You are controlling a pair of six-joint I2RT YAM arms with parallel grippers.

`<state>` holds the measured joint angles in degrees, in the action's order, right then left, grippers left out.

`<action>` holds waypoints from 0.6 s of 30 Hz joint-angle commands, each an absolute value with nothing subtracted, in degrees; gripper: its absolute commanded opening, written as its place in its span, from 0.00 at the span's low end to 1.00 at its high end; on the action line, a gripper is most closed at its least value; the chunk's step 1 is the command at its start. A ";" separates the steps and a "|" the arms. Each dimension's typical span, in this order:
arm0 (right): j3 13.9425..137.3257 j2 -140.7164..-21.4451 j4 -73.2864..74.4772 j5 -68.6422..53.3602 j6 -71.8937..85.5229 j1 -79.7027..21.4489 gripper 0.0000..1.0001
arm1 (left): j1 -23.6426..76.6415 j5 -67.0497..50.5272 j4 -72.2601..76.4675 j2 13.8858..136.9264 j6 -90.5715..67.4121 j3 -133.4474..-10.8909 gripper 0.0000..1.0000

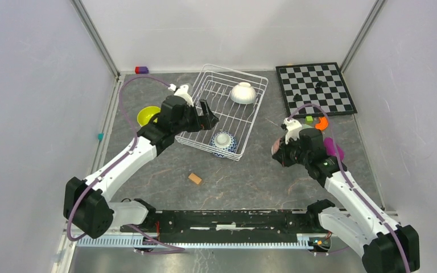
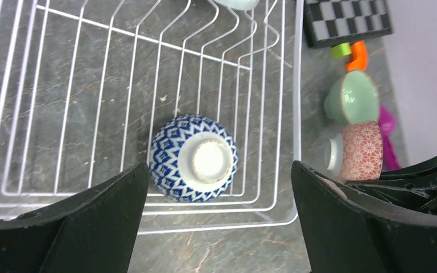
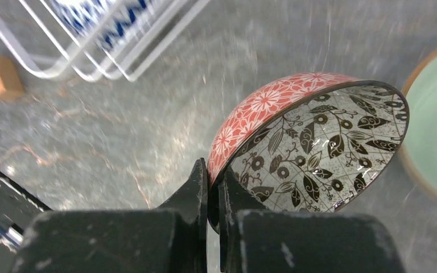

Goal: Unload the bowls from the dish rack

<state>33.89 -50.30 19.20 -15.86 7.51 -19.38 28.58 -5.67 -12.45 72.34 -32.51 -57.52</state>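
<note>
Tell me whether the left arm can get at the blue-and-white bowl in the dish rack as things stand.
Probably yes. The left gripper hangs open over the blue-and-white bowl, which sits upside down in the dish rack with nothing over it.

A black-and-white chessboard lies flat at the far right of the grey table. Small dark pieces stand on it. By its near edge sit a little green cube and an orange thing. A small tan block lies mid-table. A purple-and-red block sits by the back wall, and a tiny teal bit at the left edge.
</note>
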 commanded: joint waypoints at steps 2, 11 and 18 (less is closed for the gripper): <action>31.90 -47.57 22.74 -10.74 11.63 -19.38 0.00 | 32.66 8.54 -15.93 68.40 -24.74 -56.83 1.00; 33.73 -48.67 33.28 7.91 22.56 -19.51 0.00 | 32.74 18.00 -17.93 66.54 -28.80 -55.82 1.00; 33.57 -50.71 37.70 18.71 28.32 -19.49 0.00 | 32.56 20.06 -17.45 68.06 -29.35 -55.37 1.00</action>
<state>30.68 -50.09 36.03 8.93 23.44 -19.40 32.69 17.93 -18.17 67.88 -28.64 -55.33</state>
